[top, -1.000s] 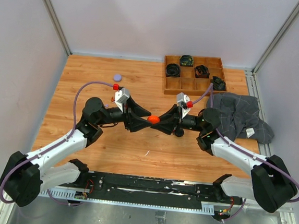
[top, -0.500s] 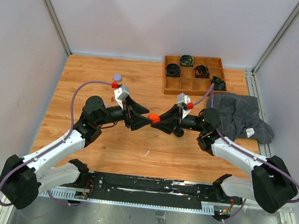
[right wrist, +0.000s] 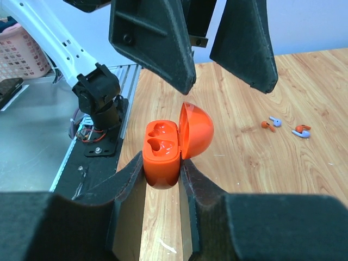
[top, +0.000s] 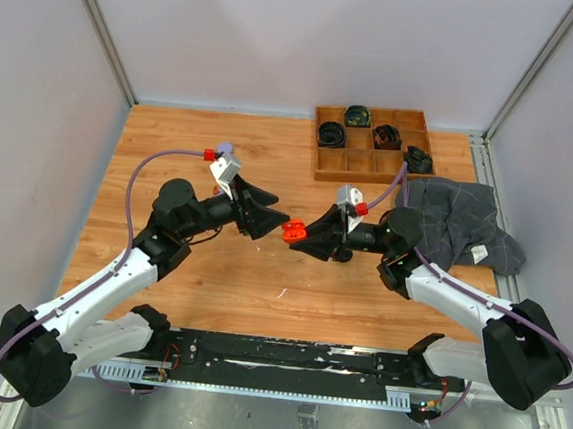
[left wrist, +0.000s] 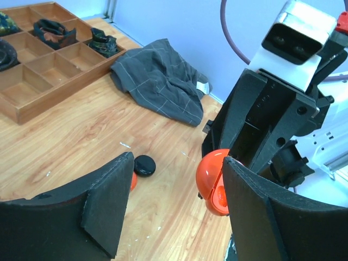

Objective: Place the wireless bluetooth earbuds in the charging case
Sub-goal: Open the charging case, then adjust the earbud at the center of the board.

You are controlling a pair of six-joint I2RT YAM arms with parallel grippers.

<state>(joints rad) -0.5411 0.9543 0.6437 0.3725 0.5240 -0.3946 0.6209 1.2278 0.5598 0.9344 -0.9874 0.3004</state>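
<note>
A wooden compartment tray (top: pixel 356 162) sits at the far right of a wood-grain table (top: pixel 271 163), with dark bundled items (top: pixel 331 134) lying in several of its sections. Just beside the tray's near right corner lies a crumpled grey checked cloth (top: pixel 452 221), a small white label (top: pixel 479 254) showing at its edge. A thin white sliver (top: pixel 282 293) rests on the boards nearer the front. Off the table, a pink basket (right wrist: pixel 20 51) stands.

The glossy orange-red rounded plastic charging case (right wrist: pixel 162 155) is held clear of the wooden desk (right wrist: pixel 228 147), clamped at its base between the right gripper's fingers (right wrist: pixel 129 187). Its domed lid stands hinged open. Both moulded sockets are empty. Tiny orange-red and pale lilac plastic earbuds (right wrist: pixel 300 130) lie loose on the desk, well apart from the case.
</note>
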